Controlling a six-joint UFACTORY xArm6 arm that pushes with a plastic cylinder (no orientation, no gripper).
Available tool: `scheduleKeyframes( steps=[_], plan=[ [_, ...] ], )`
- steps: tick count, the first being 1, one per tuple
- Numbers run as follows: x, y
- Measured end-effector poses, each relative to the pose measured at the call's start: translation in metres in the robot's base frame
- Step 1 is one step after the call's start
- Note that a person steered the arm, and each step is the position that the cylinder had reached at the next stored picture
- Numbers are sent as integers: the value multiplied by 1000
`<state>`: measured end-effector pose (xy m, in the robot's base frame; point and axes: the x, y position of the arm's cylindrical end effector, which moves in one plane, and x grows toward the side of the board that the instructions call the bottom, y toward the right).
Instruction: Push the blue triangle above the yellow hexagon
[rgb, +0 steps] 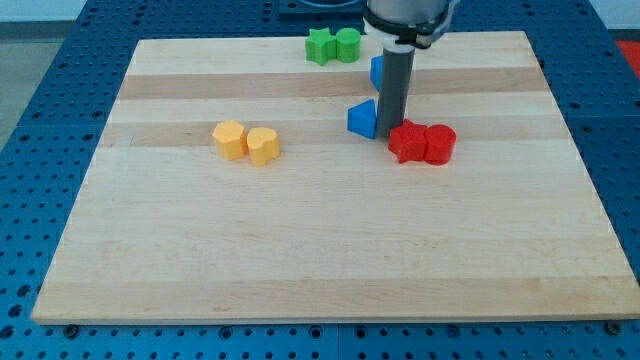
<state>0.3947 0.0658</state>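
The blue triangle (361, 118) lies on the wooden board right of centre, near the view's top. My tip (386, 134) stands right against its right side, between it and the red blocks. The yellow hexagon (229, 139) lies well to the view's left of the triangle, touching a second yellow block (263, 145) on its right. The rod hides part of another blue block (376, 69) behind it.
Two red blocks (407, 141) (439, 143) sit touching each other just right of my tip. Two green blocks (320, 45) (347, 43) sit at the board's top edge. The board (300, 250) ends at a blue perforated table.
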Motion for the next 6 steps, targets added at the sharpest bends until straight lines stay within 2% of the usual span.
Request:
scheduleKeyframes(
  steps=[2, 3, 4, 5, 6],
  plan=[
    [-7, -69],
    [-18, -56],
    [-28, -18],
    [-42, -36],
    [-49, -82]
  ],
)
